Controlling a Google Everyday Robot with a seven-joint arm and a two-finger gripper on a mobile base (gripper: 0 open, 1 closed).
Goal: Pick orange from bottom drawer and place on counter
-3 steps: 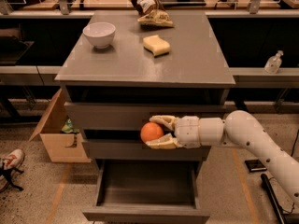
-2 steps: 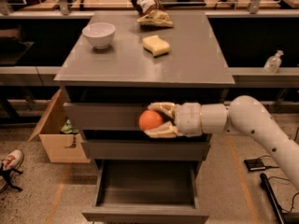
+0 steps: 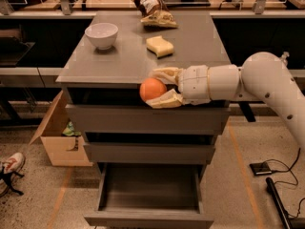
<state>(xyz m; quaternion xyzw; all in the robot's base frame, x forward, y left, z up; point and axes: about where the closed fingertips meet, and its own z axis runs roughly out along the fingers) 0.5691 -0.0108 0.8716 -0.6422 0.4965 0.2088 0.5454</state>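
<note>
The orange point(image 3: 152, 89) is held between the fingers of my gripper point(image 3: 161, 87), which reaches in from the right on a white arm. The fruit hangs in front of the cabinet, level with the front edge of the grey counter point(image 3: 124, 56). The bottom drawer point(image 3: 150, 194) stands pulled open below and shows nothing inside.
On the counter stand a white bowl point(image 3: 101, 35) at the back left, a pale yellow sponge point(image 3: 159, 46) in the middle and a crumpled bag point(image 3: 151, 8) at the back. A cardboard box point(image 3: 59, 135) and a shoe point(image 3: 10, 168) lie on the floor at left.
My gripper has risen with the orange, from in front of the middle drawer up to the counter's front edge.
</note>
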